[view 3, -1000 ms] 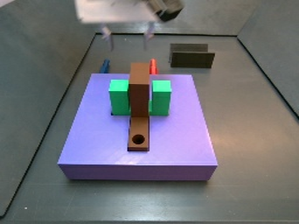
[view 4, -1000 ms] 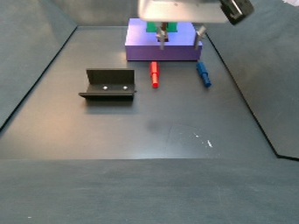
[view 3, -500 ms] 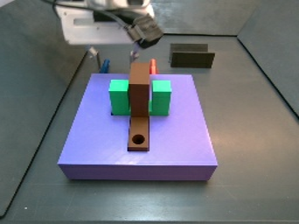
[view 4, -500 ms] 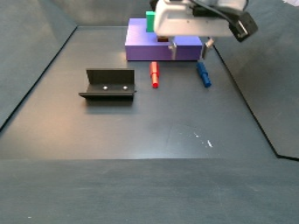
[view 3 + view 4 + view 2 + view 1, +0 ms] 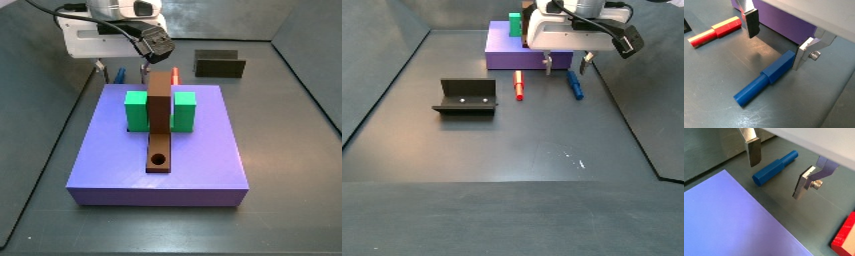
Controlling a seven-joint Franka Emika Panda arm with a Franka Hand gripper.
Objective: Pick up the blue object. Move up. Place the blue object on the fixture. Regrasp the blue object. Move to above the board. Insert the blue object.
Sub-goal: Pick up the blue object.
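Hand [image 5: 777, 40] lowered since earlier frame, jaws wide, straddling blue object [image 5: 765, 79], empty, beside board [image 5: 520, 52].

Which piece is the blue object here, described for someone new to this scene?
Start at the purple board bearing two green blocks. On the floor beside its edge lie two small pegs. The blue object is the blue one, lying flat under the open end effector; the red peg lies nearer the dark fixture.

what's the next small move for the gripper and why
Probably straight down, then close. The gripper hangs open above the blue peg, which lies flat on the floor beside the purple board, its fingers straddling it without touching.
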